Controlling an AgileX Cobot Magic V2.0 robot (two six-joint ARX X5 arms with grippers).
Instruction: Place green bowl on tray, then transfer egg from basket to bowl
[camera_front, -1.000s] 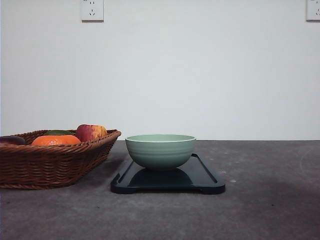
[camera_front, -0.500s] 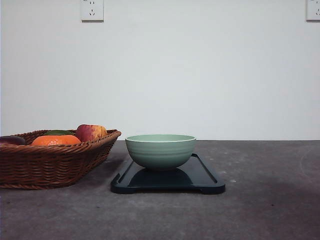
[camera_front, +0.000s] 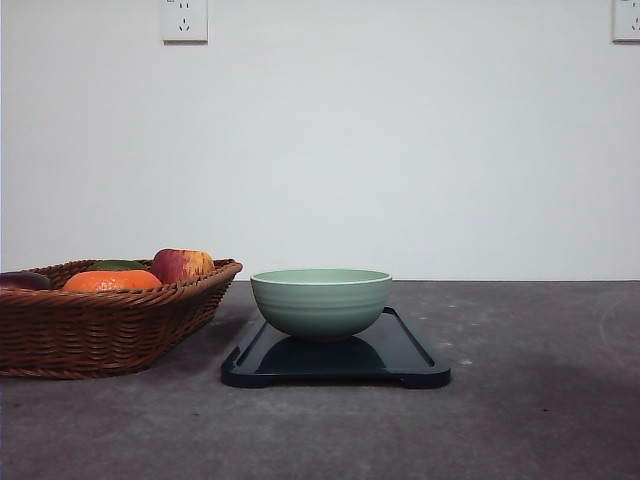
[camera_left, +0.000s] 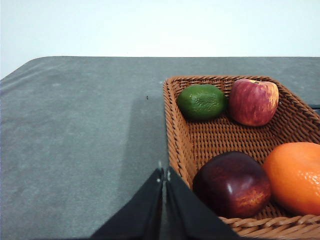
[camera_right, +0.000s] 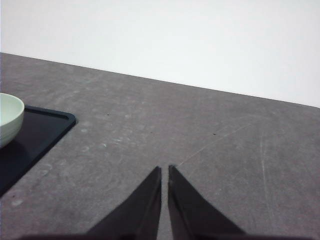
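Left gripper (camera_left: 164, 176), fingers pinched together and empty, hovers just outside the wicker basket (camera_left: 176, 131); right gripper (camera_right: 164, 172) is likewise closed, holding nothing. Green bowl (camera_front: 320, 300) sits on the black tray (camera_front: 410, 352). Dark reddish oval (camera_left: 232, 184), possibly the egg, lies near; opening wide before descending would suit it.

The basket (camera_front: 110, 320) is rough woven brown wicker. The tray (camera_front: 405, 350) is glossy black, mirroring the smooth, faintly ribbed green bowl (camera_front: 320, 302). The table (camera_front: 520, 420) is matt, mottled grey.
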